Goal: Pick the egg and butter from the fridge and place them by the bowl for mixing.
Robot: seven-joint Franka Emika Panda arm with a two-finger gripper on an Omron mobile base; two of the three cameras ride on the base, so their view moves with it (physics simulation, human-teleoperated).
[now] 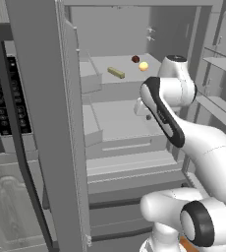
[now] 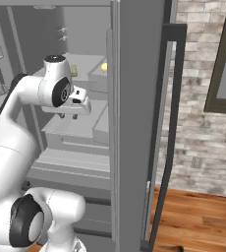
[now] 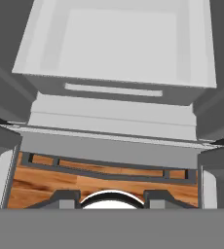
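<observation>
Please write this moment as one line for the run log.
fridge: open | egg, butter: on upper shelf | gripper: empty, over lower shelf

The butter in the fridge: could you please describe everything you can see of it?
The butter is a short, slim olive-yellow stick with a matte look, lying flat and angled on a pale grey upper shelf of the open fridge. It sits left of the egg and a dark red-brown ball, apart from both. Nothing grips it.
</observation>
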